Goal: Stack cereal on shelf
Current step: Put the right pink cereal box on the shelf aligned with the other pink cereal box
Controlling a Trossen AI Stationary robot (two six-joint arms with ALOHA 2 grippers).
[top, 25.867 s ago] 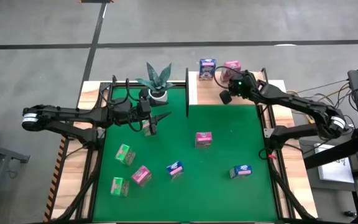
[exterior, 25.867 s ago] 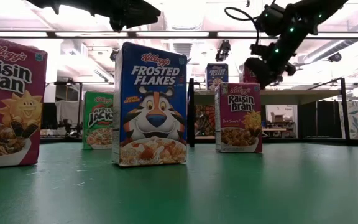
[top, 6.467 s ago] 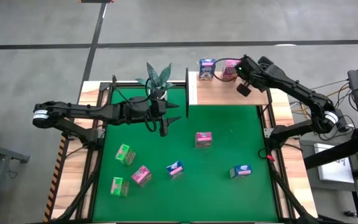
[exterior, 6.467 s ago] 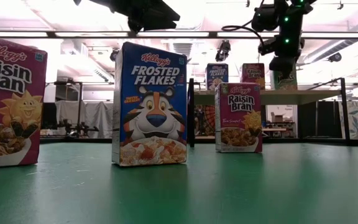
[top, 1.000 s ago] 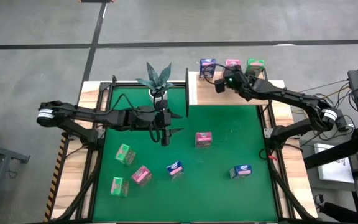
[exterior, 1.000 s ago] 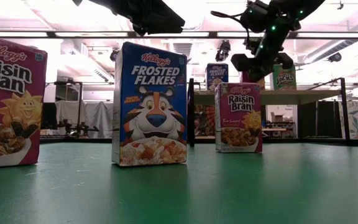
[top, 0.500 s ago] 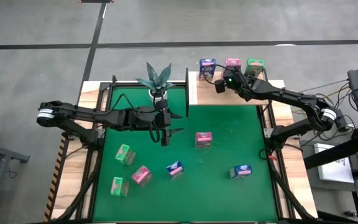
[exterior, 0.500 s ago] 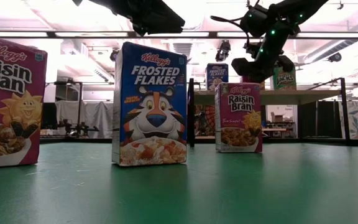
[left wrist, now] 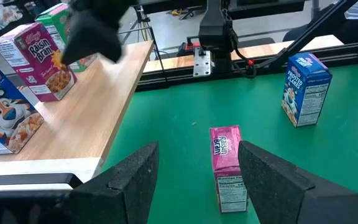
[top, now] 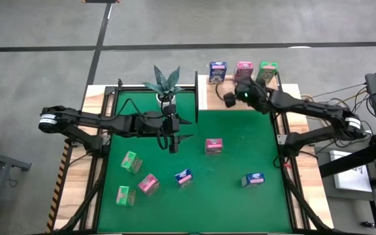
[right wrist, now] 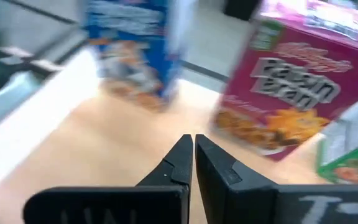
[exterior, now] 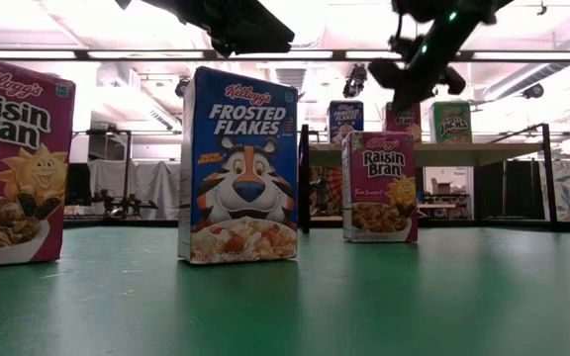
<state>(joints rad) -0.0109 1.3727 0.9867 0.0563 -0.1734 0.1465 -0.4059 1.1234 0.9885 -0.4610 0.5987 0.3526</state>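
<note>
The shelf (top: 240,98) is a light-wood board at the table's far right. Three cereal boxes stand on it in a row: blue (top: 218,70), pink (top: 243,69) and green (top: 267,69). My right gripper (top: 228,99) hovers shut and empty over the shelf's near part, in front of the blue and pink boxes (right wrist: 291,93). My left gripper (top: 185,129) hangs open above the green mat, pointing toward the table's right. A pink box (left wrist: 227,165) stands on the mat ahead of its fingers, apart from them. More boxes stand on the mat, among them a blue one (top: 183,177).
A potted plant (top: 164,83) stands at the mat's far edge, left of the shelf. On the mat stand a second blue box (top: 252,179), two green boxes (top: 130,161) (top: 125,195) and a pink one (top: 148,184). A black upright (top: 196,98) edges the shelf.
My right gripper, still shut, has risen a little by the row of boxes on the shelf. The three boxes stay standing on the shelf.
</note>
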